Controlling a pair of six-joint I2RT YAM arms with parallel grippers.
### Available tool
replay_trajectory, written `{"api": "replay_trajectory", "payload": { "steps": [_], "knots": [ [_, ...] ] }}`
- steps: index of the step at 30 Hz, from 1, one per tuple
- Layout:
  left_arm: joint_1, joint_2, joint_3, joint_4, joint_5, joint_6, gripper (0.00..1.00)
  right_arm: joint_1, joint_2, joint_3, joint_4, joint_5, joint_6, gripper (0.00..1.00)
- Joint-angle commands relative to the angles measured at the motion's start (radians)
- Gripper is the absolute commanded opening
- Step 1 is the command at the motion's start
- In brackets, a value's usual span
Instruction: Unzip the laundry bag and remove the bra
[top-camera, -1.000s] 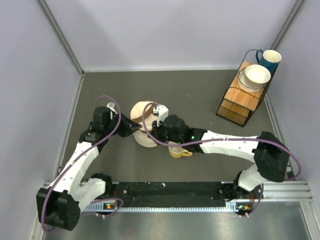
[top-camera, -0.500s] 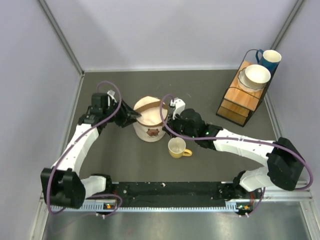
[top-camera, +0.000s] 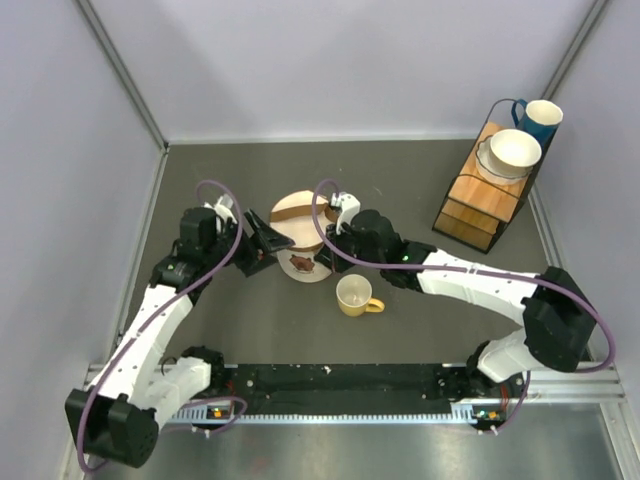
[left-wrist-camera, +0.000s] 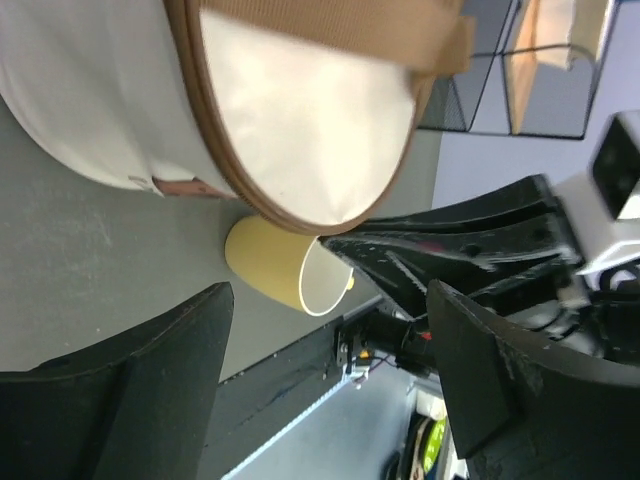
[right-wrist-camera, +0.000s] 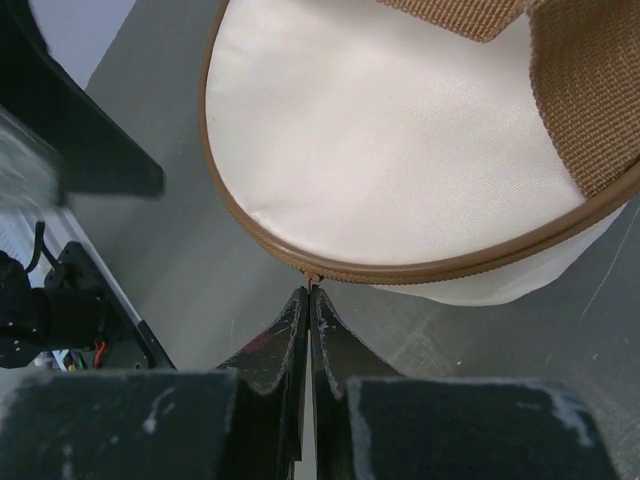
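while the bag (top-camera: 298, 235) sits near the middle of the table (top-camera: 400, 180), both hands are close to it. the bag is round and cream white, with a brown rim and a brown strap (top-camera: 295, 211) across its flat top. a small brown patch (top-camera: 301, 265) shows on its near side.

the left hand (top-camera: 268, 245) is just beside the left side of the bag. it is open wide. its two black fingers (left-wrist-camera: 130, 400) stand far apart in the left wrist view, and nothing is between them. the bag is past the finger tips there, not touching them.

the right hand (right-wrist-camera: 309, 298) is at the right near side of the bag. it is closed tight, with both fingers pressed flat together. the tips sit right at a tiny brown tab (right-wrist-camera: 312, 279) on the brown rim. i cannot tell if the tab is pinched.

a yellow mug (top-camera: 352, 295) stands on the table on the near side of the bag, apart from it, with its handle to the right. at the far right is a rack (top-camera: 478, 205) with a white bowl (top-camera: 515, 150) and a blue mug (top-camera: 540, 118) on top.
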Motion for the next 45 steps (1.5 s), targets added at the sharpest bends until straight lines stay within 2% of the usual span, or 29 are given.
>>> {"api": "replay_trajectory", "payload": {
  "steps": [1,8,11,16,23,28,29,31,32,34,36,37,40,45],
  "knots": [
    [-0.066,0.046,-0.085,0.136,-0.016,-0.105,0.82,0.004,0.017,0.066,-0.003,-0.027,0.001,0.00],
    [-0.081,0.114,-0.096,0.271,-0.050,-0.160,0.75,0.021,0.026,0.066,-0.014,-0.025,0.001,0.00],
    [-0.081,0.138,-0.085,0.280,-0.065,-0.163,0.65,0.027,0.024,0.057,-0.018,-0.021,-0.005,0.00],
    [-0.066,0.186,-0.055,0.236,-0.094,-0.137,0.00,0.018,-0.002,0.029,-0.058,0.032,-0.065,0.00],
    [0.054,0.216,0.036,0.140,-0.015,-0.019,0.00,-0.142,-0.071,-0.084,-0.057,0.027,-0.098,0.00],
    [0.059,0.301,0.151,0.096,0.042,0.047,0.00,-0.122,-0.074,-0.060,-0.037,-0.047,-0.078,0.00],
    [0.059,0.333,0.168,0.090,0.047,0.051,0.02,-0.096,-0.066,-0.054,-0.032,-0.044,-0.076,0.00],
    [0.059,0.354,0.194,0.071,0.065,0.061,0.17,-0.082,-0.054,-0.031,-0.032,-0.050,-0.062,0.00],
    [0.057,0.356,0.196,0.068,0.067,0.062,0.40,-0.073,-0.051,-0.026,-0.032,-0.057,-0.055,0.00],
    [0.054,0.333,0.185,0.061,0.064,0.068,0.60,-0.073,-0.042,-0.020,0.007,-0.079,-0.024,0.00],
    [0.049,0.272,0.168,0.039,0.045,0.073,0.76,-0.071,-0.039,-0.015,0.027,-0.088,0.002,0.00],
    [0.049,0.219,0.141,0.012,0.039,0.070,0.77,-0.071,-0.039,-0.014,0.032,-0.094,0.005,0.00],
    [0.033,0.094,0.026,0.039,0.008,0.007,0.93,-0.065,-0.036,-0.006,0.043,-0.100,0.021,0.00],
    [0.005,0.061,-0.048,0.131,0.007,-0.076,0.95,-0.050,-0.028,0.011,0.049,-0.105,0.022,0.00]
  ]
}}
